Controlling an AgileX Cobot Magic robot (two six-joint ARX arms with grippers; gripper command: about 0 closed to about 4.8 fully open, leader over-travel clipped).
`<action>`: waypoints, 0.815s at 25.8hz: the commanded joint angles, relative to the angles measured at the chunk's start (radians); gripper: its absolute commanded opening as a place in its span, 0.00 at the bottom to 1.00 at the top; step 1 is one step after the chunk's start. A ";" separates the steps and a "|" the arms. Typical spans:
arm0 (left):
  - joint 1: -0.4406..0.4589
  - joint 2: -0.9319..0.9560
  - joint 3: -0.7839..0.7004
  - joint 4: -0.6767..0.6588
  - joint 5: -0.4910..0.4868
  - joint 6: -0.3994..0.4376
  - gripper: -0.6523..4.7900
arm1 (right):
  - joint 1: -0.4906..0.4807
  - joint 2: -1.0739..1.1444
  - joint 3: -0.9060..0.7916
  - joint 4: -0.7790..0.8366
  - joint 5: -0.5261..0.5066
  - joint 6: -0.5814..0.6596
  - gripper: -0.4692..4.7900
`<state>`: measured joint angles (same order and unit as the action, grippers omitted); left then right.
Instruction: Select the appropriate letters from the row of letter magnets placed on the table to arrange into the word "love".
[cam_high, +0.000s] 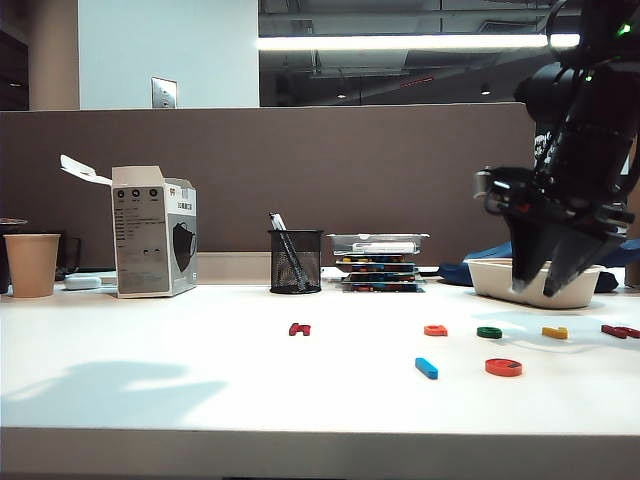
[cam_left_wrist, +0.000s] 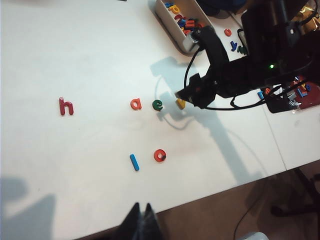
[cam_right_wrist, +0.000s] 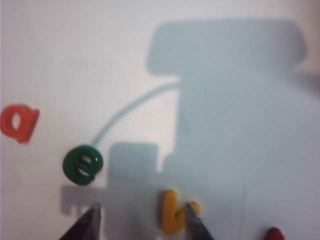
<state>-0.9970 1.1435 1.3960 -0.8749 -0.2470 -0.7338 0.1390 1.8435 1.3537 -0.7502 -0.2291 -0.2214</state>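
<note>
The right tool (cam_high: 548, 290) hangs above the desk (cam_high: 200, 380) with its fingers apart and nothing between them. Its wrist camera shows what the exterior view cannot: one fingertip (cam_right_wrist: 192, 220) lies right beside the yellow v (cam_right_wrist: 172, 212), with the green e (cam_right_wrist: 83, 164) off the other finger's side and the orange a (cam_right_wrist: 20, 122) beyond that. The left wrist view shows the blue l (cam_left_wrist: 134, 162) and orange o (cam_left_wrist: 160, 155) set apart from the row, the dark red h (cam_left_wrist: 65, 106) farthest off. The left tool (cam_left_wrist: 141, 225) seems closed.
</note>
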 joint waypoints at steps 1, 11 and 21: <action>0.002 -0.002 0.003 0.008 -0.003 0.005 0.11 | 0.000 0.029 0.002 -0.020 0.024 -0.045 0.48; 0.002 -0.002 0.003 0.008 -0.003 0.005 0.11 | -0.001 0.053 0.002 0.012 0.035 -0.071 0.48; 0.002 -0.002 0.003 0.008 -0.003 0.005 0.11 | 0.000 0.077 0.002 -0.001 0.021 -0.071 0.47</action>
<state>-0.9970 1.1435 1.3960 -0.8749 -0.2470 -0.7338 0.1387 1.9236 1.3544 -0.7448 -0.2199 -0.2897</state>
